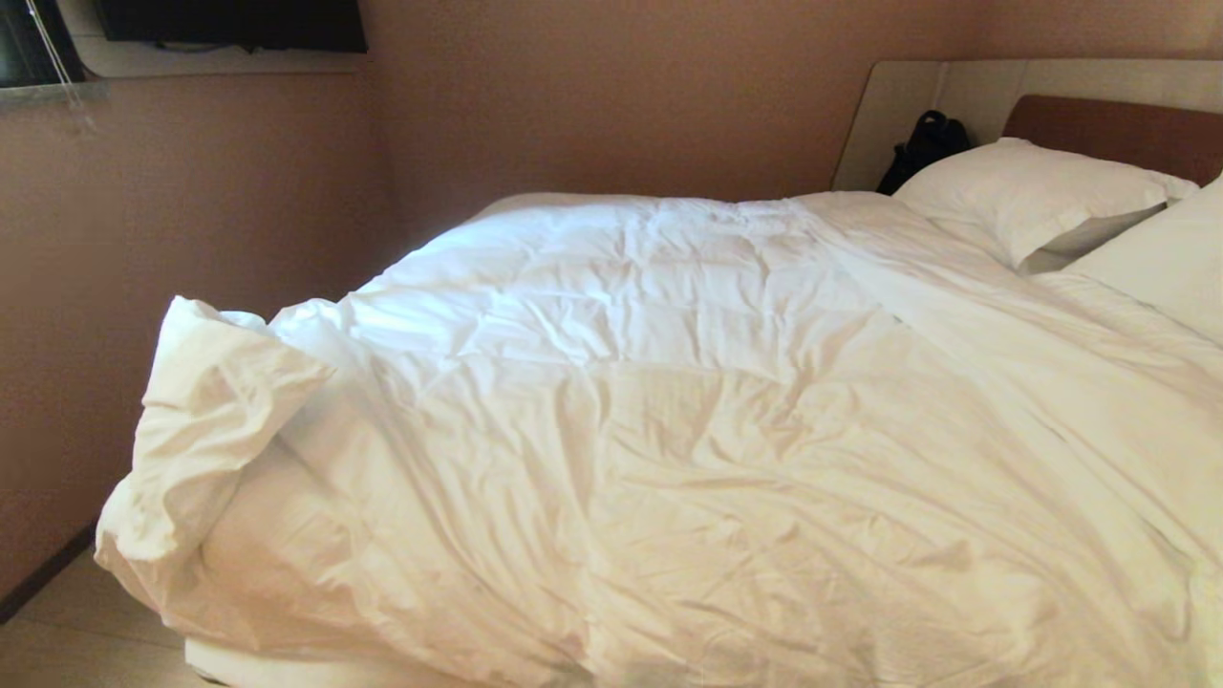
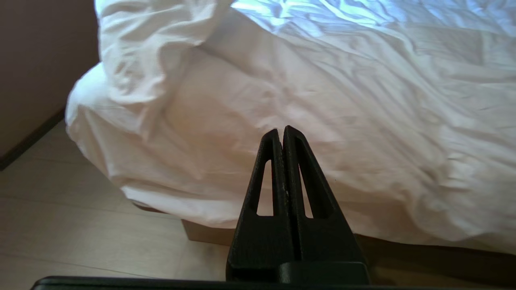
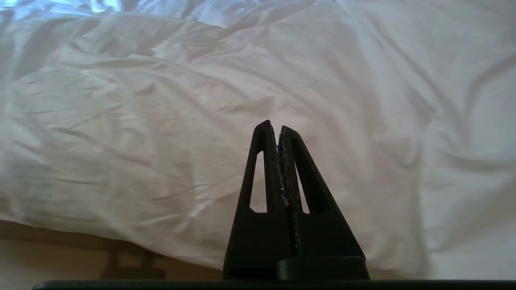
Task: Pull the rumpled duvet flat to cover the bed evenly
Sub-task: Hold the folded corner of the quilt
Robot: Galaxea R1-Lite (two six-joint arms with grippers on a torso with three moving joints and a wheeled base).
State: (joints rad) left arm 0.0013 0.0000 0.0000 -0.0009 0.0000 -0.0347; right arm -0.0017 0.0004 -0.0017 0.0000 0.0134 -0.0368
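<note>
Looking down from the head view, the duvet (image 1: pixel 688 401) lies across most of the bed (image 1: pixel 248 664), wrinkled all over, reaching up toward two pillows (image 1: pixel 1032 196) that rest against the brown headboard (image 1: pixel 1118 129). At the foot corner farthest from the headboard, beside the wall, a flap of the duvet is turned back on itself and bunched into a standing fold (image 1: pixel 205 401). Under that fold a strip of pale bed edge shows, so the cover there does not hang evenly. A dark bag (image 1: pixel 922 143) sits in the gap next to the pillows. Neither arm shows in this view.

In the left wrist view, the left end effector (image 2: pixel 281 131) hangs short of the duvet's hanging edge, its two fingers pressed together with nothing between them. The folded-back corner (image 2: pixel 141 60) lies off to one side of it, near the wall, and the wooden floor (image 2: pixel 60 225) runs beneath.

In the right wrist view, the right end effector (image 3: pixel 274 125) is likewise fully closed and empty, facing the draped side of the duvet (image 3: pixel 161 121) farther from that folded corner, with only creases and the bed's shadowed base before it.

As a judgement, the work is under way, though no cloth is gripped, and both arms sit apart from the bed. What is left seems to be taking hold of the flipped corner, drawing it out toward the foot edge, then smoothing the remaining ridges so the overhang matches on each side.
</note>
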